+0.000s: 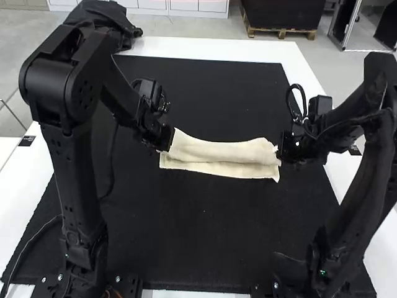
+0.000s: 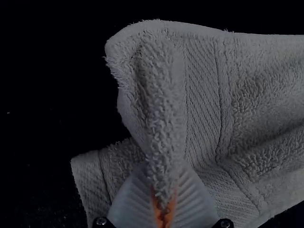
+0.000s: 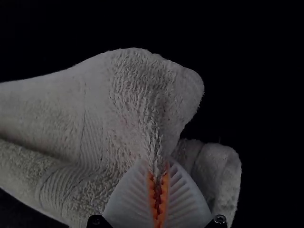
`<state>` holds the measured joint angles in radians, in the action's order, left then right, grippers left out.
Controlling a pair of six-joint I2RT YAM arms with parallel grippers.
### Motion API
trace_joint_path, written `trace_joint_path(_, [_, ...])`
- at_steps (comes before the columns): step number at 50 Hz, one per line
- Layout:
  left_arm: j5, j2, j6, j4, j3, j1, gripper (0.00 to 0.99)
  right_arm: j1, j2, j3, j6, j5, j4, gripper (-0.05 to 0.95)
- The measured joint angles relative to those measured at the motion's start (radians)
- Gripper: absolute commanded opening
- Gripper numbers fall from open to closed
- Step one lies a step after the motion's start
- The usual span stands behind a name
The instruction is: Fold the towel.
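"What's on the white table [image 1: 186, 49]?"
"A big black mat [image 1: 205, 230] — and a pale, folded towel [image 1: 217, 169] on that."
"Anything else?"
"Yes — a dark, lumpy thing [image 1: 123, 26] at the far left corner."

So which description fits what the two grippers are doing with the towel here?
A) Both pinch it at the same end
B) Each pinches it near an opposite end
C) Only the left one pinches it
B: the left gripper pinches cloth near one end of the towel, the right gripper near the other.
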<state>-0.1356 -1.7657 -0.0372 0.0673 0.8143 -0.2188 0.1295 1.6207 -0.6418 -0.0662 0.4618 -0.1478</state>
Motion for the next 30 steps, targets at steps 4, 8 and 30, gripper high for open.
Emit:
trace_joint_path(4, [0.003, 0.0, -0.006, 0.026, -0.026, -0.007, 0.028, 0.0, 0.0, 0.015, -0.01, -0.001, 0.0, -0.03])
trace_joint_path(8, [0.007, 0.0, -0.017, 0.046, -0.051, -0.014, 0.028, 0.006, 0.0, 0.032, -0.014, -0.001, -0.002, -0.03])
trace_joint_path(30, [0.037, 0.0, -0.069, 0.194, -0.135, -0.018, 0.534, 0.011, 0.0, 0.072, -0.026, -0.032, -0.075, 0.33])
